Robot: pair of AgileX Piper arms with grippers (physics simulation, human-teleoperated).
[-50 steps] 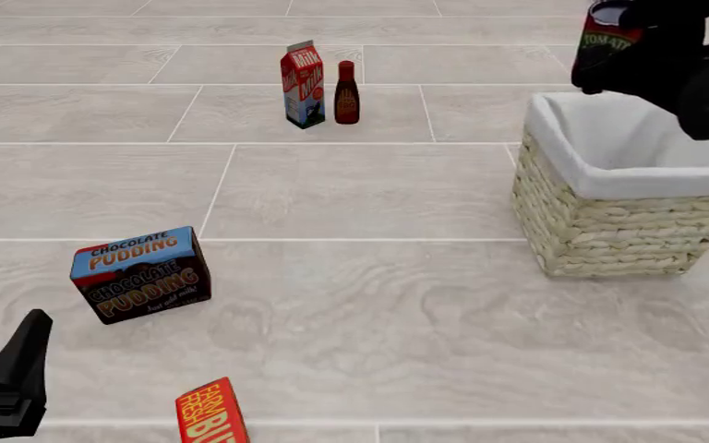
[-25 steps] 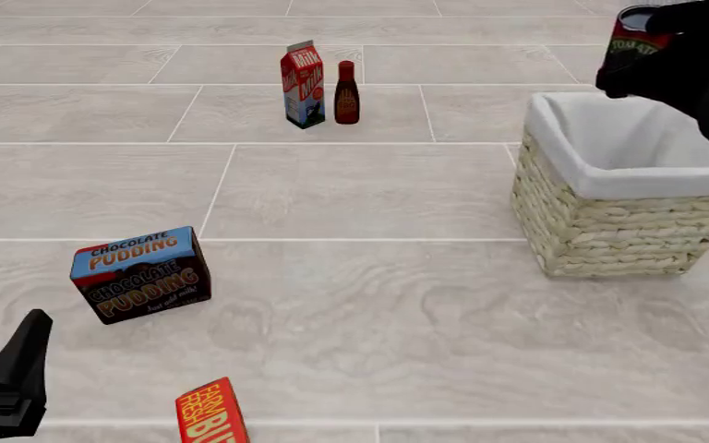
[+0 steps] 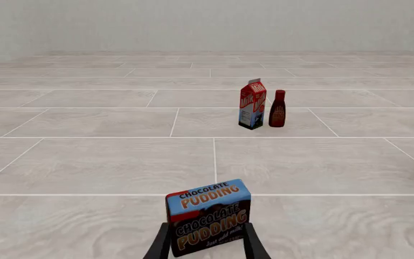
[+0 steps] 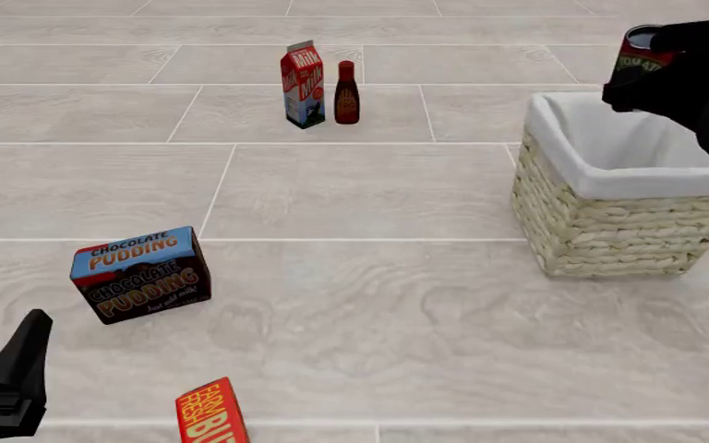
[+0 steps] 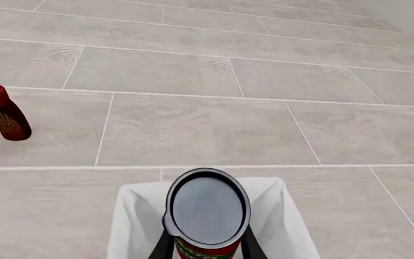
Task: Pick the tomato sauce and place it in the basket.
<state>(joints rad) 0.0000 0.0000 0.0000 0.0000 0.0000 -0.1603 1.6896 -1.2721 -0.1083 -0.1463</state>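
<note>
The basket (image 4: 626, 208) sits below the right gripper (image 5: 207, 245), whose jaws are clamped on the tomato sauce (image 4: 637, 55) held above the basket's far rim, while the left gripper (image 3: 205, 249) hangs parted, pudding box (image 3: 208, 216) just ahead.

Pale tiled floor (image 4: 367, 305). Far centre: milk carton (image 4: 303, 85), dark red bottle (image 4: 346, 93) just beside. Right: basket (image 4: 613, 231). Near left: pudding box (image 4: 140, 274). Near edge: orange box (image 4: 210, 413).
</note>
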